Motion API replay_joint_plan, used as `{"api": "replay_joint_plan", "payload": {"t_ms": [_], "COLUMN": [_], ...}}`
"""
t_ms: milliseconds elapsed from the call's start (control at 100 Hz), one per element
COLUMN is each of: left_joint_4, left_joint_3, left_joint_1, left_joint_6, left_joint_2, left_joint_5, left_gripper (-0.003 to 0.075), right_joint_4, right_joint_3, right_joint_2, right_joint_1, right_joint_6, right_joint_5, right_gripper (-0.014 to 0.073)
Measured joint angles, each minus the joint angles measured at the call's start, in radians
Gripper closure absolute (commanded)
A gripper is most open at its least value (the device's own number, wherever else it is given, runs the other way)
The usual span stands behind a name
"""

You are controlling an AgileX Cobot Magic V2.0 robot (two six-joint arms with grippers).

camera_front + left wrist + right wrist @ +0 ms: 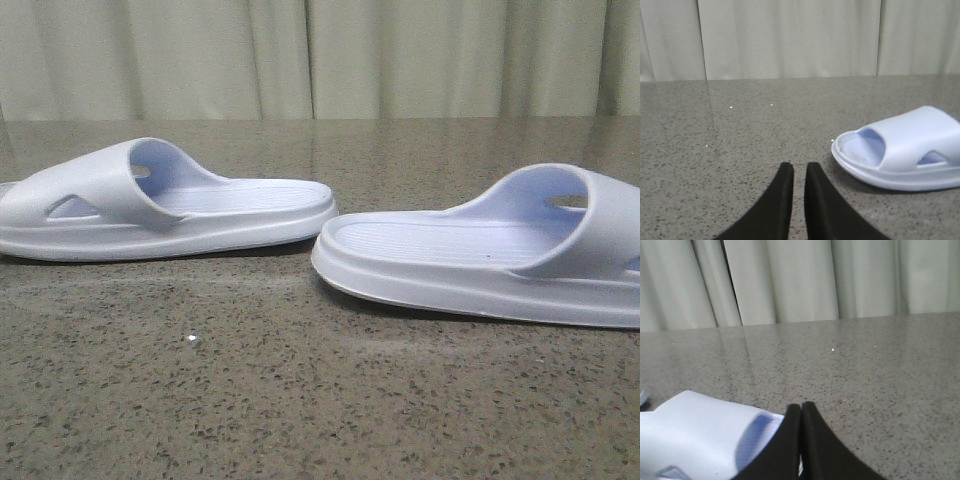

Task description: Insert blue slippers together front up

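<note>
On the speckled stone tabletop (300, 400) lie two pale blue slippers, left slipper (160, 205) and right slipper (480, 260), heels nearly meeting. Only wrist views show grippers: left gripper (799, 167) narrowly parted, right gripper (801, 406) closed, both empty.

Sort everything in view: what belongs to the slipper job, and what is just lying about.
Belongs to the job:
- left slipper
- right slipper
- left end effector, narrowly parted, empty
- right end effector, shut, empty

Just there:
- speckled table
- curtain
</note>
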Motion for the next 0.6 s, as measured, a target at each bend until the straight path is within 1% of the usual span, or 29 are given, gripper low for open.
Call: {"api": "replay_joint_plan", "payload": {"t_ms": [100, 160, 230, 320, 420, 600], "left_joint_4": [-0.148, -0.252, -0.335, -0.377, -0.392, -0.394], "left_joint_3": [0.000, 0.000, -0.006, -0.051, -0.151, -0.350], "left_joint_1": [0.000, 0.000, 0.000, 0.000, 0.000, 0.000], "left_joint_6": [0.000, 0.000, 0.000, 0.000, 0.000, 0.000], "left_joint_2": [0.000, 0.000, 0.000, 0.000, 0.000, 0.093], "left_joint_5": [-0.025, -0.030, -0.010, 0.077, 0.165, 0.281], "left_gripper": [0.0705, 0.0705, 0.0705, 0.0705, 0.0705, 0.0705], "right_joint_4": [0.041, 0.051, 0.055, 0.057, 0.057, 0.059], "right_joint_3": [-0.002, -0.022, -0.066, -0.141, -0.232, -0.417], "right_joint_2": [0.000, 0.000, 0.000, 0.000, 0.014, 0.139], "right_joint_1": [0.000, 0.000, 0.000, 0.000, 0.000, 0.000], "right_joint_6": [0.000, 0.000, 0.000, 0.000, 0.000, 0.002], "right_joint_5": [0.024, 0.077, 0.134, 0.209, 0.287, 0.416], "right_gripper": [0.0700, 0.0700, 0.0700, 0.0700, 0.0700, 0.0700]}}
